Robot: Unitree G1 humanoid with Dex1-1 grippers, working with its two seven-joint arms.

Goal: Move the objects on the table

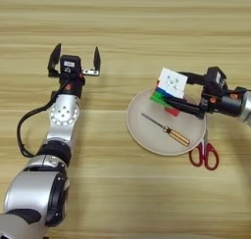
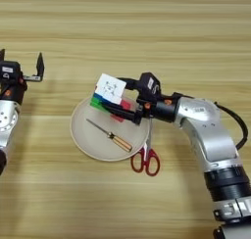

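Two black fingers of the right gripper [image 1: 182,93] are clamped on the puzzle cube [image 1: 171,83] in the left eye view, holding it tilted above the far rim of the plate [image 1: 142,130], probably so it clears the screwdriver [image 1: 169,131] lying inside; the left gripper [image 1: 74,60] hovers above the table [image 1: 125,27] with fingers spread, empty and apparently idle. Seen from the right eye, scissors [image 2: 145,157] lie just beside the plate's near edge, and I see a plain red cube under the puzzle cube.

Red cube [image 2: 121,107] mostly hidden behind puzzle cube [image 2: 109,90]; scissors [image 2: 145,157] blades under right gripper [image 2: 126,97].
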